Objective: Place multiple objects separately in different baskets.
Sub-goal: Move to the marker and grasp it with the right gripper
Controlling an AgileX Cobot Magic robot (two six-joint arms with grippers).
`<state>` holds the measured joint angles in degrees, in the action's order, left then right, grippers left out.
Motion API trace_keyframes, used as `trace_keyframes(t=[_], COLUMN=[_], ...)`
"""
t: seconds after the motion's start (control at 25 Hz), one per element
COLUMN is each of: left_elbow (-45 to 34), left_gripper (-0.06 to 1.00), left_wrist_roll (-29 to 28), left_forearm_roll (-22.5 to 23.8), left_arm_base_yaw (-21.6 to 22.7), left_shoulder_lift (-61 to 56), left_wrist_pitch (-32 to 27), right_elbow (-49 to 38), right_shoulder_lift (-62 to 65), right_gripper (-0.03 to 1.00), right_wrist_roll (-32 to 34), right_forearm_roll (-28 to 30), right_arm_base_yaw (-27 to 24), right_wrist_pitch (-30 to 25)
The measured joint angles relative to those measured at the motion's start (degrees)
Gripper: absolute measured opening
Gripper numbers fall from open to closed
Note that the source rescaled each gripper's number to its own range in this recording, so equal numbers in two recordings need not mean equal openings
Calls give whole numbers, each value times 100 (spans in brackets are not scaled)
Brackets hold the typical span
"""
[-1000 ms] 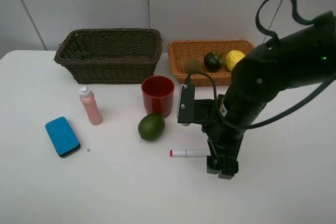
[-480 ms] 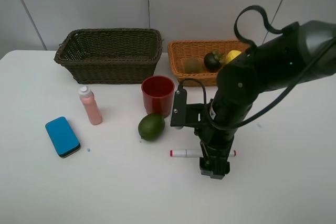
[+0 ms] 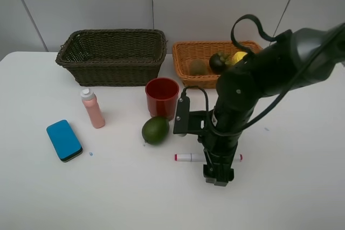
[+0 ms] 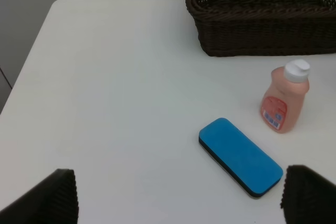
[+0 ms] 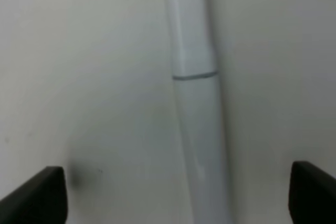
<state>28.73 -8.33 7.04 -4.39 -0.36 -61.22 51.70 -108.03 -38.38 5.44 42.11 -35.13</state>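
The white marker (image 3: pixel 188 157) with a red end lies on the table in front of the green round fruit (image 3: pixel 155 130) and the red cup (image 3: pixel 162 98). My right gripper (image 3: pixel 218 175) points down over the marker's middle. In the right wrist view it (image 5: pixel 173 195) is open, with the marker (image 5: pixel 197 103) between its fingertips (image 5: pixel 34 195). The kiwi (image 3: pixel 198 67), mangosteen (image 3: pixel 218 62) and lemon (image 3: pixel 237 57) lie in the orange basket (image 3: pixel 180 60). My left gripper (image 4: pixel 176 198) is open and empty, high above the table, well short of the blue eraser (image 4: pixel 240 157) and the pink bottle (image 4: pixel 285 103).
The dark basket (image 3: pixel 110 68) stands at the back left, beside the orange one. The pink bottle (image 3: pixel 93 109) stands upright in front of it, and the blue eraser (image 3: pixel 64 140) lies further left. The dark basket (image 4: pixel 262 24) also shows in the left wrist view.
My right arm has swung left and lowered, bringing its gripper down to the marker. The objects have not moved.
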Motion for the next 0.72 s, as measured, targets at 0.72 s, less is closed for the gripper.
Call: trace_keyframes(t=[0.72], left_elbow=[0], left_gripper=[100], left_wrist_roll=[0], left_forearm_roll=[0], left_arm_base_yaw=[0], left_shoulder_lift=[0], left_wrist_pitch=[0], right_elbow=[0], right_shoulder_lift=[-19], right_gripper=[84], right_wrist_roll=[0], right_forearm_roll=[-146], right_arm_base_yaw=[0], right_wrist_pitch=[-24])
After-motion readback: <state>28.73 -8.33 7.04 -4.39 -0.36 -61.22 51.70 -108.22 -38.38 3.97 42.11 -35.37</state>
